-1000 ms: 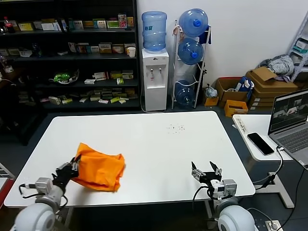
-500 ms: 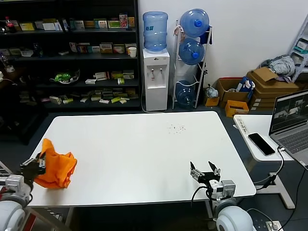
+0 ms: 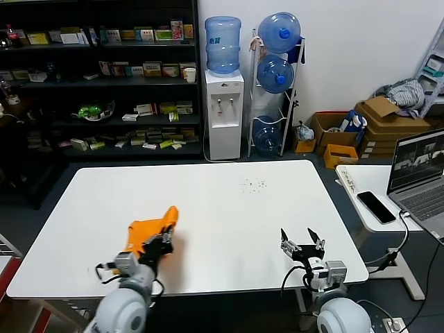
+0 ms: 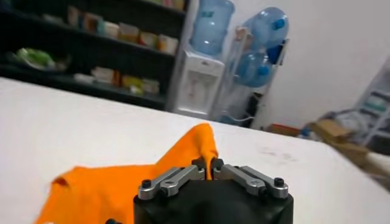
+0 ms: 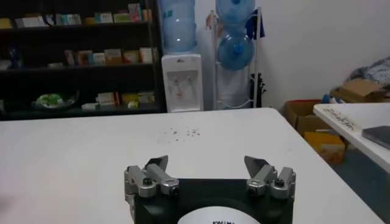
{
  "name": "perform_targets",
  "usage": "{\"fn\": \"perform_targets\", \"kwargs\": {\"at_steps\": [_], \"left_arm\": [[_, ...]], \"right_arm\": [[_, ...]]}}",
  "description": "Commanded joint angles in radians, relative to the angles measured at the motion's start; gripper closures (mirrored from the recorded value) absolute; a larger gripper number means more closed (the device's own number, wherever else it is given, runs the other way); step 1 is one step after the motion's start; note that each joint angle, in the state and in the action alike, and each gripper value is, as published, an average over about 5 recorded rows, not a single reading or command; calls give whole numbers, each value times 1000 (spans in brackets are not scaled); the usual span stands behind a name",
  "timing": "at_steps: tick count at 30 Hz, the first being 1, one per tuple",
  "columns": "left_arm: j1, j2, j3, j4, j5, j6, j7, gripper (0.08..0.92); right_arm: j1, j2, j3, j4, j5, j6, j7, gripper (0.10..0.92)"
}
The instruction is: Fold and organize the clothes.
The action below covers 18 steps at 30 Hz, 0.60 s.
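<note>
Head view showed the bright orange short-sleeved cotton T-shirt (image 3: 151, 234) folded into a small bundle on the near-left part of the white rectangular table (image 3: 229, 208), with the left gripper (image 3: 161, 244) right at its near edge. Left wrist view made the grip plain: the left gripper (image 4: 209, 165) was clenched on a raised fold of the orange cloth, the jaws pressed almost together with fabric pinched between them, a peak of the shirt standing up just past the fingertips and the rest trailing off to one side onto the table. So the shirt lay directly ahead of and around that gripper, on its far side, its folded length running roughly from near-left to far-right. No white lettering was visible on the cloth.

The left arm reached in low from the near edge, forearm close to the table and pointed toward the far side. The right gripper (image 3: 303, 245) sat well apart on the near-right of the table, released, jaws spread wide with nothing between them, as right wrist view (image 5: 207, 167) confirmed. The left arm was far the nearer to the shirt. Judged from its compact state, folding was well along; the shirt likely needed only laying down neatly.
</note>
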<state>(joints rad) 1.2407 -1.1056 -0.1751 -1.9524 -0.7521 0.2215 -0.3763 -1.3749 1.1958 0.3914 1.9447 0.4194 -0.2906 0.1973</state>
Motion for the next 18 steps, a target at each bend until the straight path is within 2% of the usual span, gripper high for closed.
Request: {"fn": "perform_targets", "kwargs": {"at_steps": [1, 5, 9, 14, 18], "left_arm": [[-116, -266, 236, 24, -52, 27, -66, 830], [-33, -214, 155, -53, -14, 35, -32, 716], [87, -101, 15, -117, 101, -23, 75, 604], [322, 5, -293, -6, 292, -276, 355, 456], [412, 3, -458, 132, 356, -480, 468, 344]], "right_arm": [[22, 16, 27, -64, -56, 54, -76, 203], [32, 14, 38, -89, -45, 85, -110, 203], [34, 7, 45, -105, -30, 138, -131, 203], [27, 13, 72, -144, -52, 213, -182, 203], [-6, 14, 107, -148, -56, 256, -225, 203]]}}
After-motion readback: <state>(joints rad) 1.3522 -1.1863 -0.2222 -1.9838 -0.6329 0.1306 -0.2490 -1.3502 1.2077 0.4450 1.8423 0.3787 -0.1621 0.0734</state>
